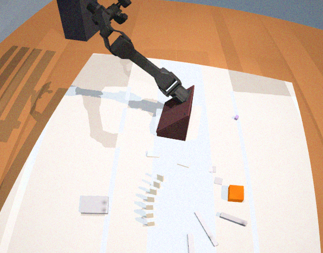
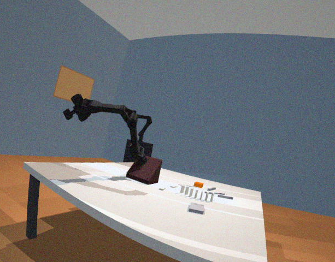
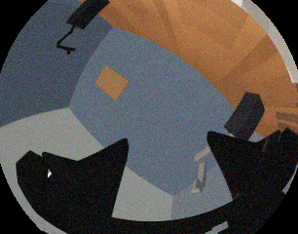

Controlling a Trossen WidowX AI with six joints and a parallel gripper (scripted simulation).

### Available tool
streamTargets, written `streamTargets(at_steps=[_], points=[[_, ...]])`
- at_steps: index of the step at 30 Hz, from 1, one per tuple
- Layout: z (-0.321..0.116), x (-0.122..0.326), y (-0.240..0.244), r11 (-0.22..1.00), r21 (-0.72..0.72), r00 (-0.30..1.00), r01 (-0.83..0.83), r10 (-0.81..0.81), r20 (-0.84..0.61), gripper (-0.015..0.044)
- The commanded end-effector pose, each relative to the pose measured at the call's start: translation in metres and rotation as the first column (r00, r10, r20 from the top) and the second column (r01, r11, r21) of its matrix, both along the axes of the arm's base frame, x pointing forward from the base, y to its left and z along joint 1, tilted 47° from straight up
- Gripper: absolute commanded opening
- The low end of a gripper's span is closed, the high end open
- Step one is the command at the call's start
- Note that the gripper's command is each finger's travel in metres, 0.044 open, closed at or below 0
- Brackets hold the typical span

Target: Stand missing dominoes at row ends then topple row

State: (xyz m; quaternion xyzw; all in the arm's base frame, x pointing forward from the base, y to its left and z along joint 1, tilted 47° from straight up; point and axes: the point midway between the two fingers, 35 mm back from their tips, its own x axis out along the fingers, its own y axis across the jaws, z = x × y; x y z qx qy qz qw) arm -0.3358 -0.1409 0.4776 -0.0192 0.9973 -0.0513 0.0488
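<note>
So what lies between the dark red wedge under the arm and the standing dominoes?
A small pale piece and a thin pale strip, apart and low, possibly missing dominoes. Top and exterior views show both.

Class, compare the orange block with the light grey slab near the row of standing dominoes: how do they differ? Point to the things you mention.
The orange block (image 1: 235, 193) (image 2: 198, 184) is vivid orange; the grey slab (image 1: 94, 204) (image 2: 196, 208) is pale grey. From above, the block looks nearly square, the slab clearly oblong and larger. Both rest on the white table (image 1: 278, 152) (image 2: 232, 231).

Top high, facing down; exterior low, farther; both share table (image 1: 60, 168) (image 2: 232, 233).
</note>
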Motion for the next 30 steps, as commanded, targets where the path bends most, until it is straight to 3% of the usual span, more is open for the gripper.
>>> streamTargets(at_steps=[1, 5, 14, 30], points=[[0.000, 0.000, -0.001, 1.000, -0.002, 1.000, -0.001, 0.001, 0.001, 0.0426], [-0.002, 0.007, -0.014, 0.998, -0.061, 0.999, -0.033, 0.033, 0.013, 0.0440], [-0.025, 0.063, -0.122, 0.922, -0.220, 0.938, -0.320, 0.341, 0.065, 0.0440], [-0.071, 0.253, -0.254, 0.586, -0.473, 0.584, -0.658, 0.793, 0.170, 0.0440]])
